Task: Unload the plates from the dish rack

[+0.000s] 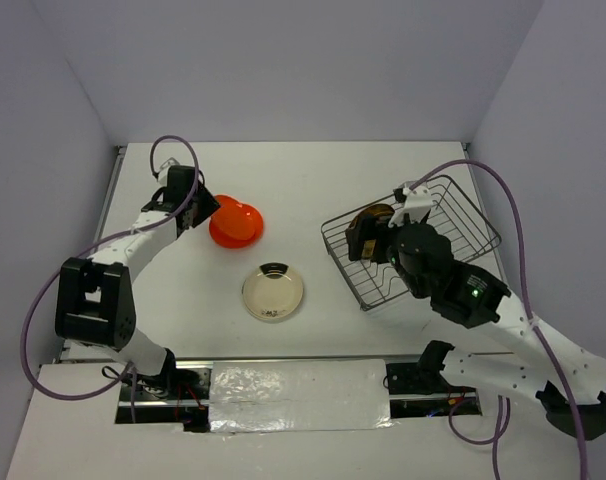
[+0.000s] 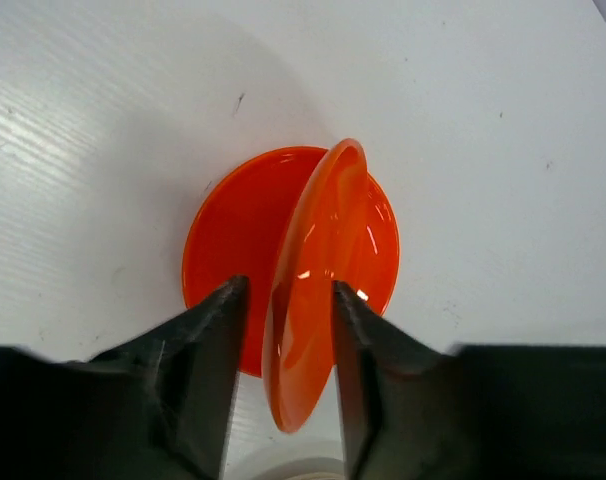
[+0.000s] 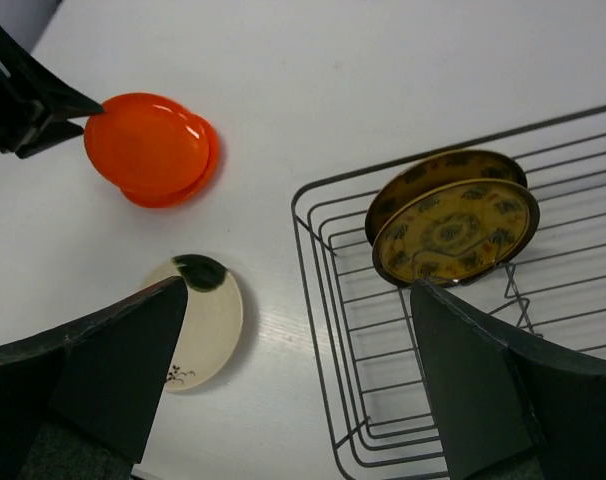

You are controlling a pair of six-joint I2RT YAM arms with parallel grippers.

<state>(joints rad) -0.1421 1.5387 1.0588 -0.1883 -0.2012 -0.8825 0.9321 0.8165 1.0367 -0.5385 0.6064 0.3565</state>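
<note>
My left gripper [image 1: 205, 210] [image 2: 289, 288] is half open around the rim of an orange-red plate [image 2: 318, 260], which is tilted on edge. Under it a second orange plate [image 2: 228, 230] lies flat on the table; both show in the top view [image 1: 235, 222]. A cream plate [image 1: 273, 292] [image 3: 208, 320] lies flat mid-table. The silver wire dish rack [image 1: 483, 215] [image 3: 301, 240] stands at the right. Two dark plates with yellow pattern [image 3: 453, 230] [image 1: 373, 215] stand upright in it, one behind the other. My right gripper [image 1: 366, 240] [image 3: 298, 285] is open and empty, above the rack's left end.
The left gripper's black fingers [image 3: 33, 95] touch the orange plates' left edge in the right wrist view. A silvery covered strip [image 1: 298, 395] runs along the near table edge between the arm bases. Pale walls close the table at the back and on both sides.
</note>
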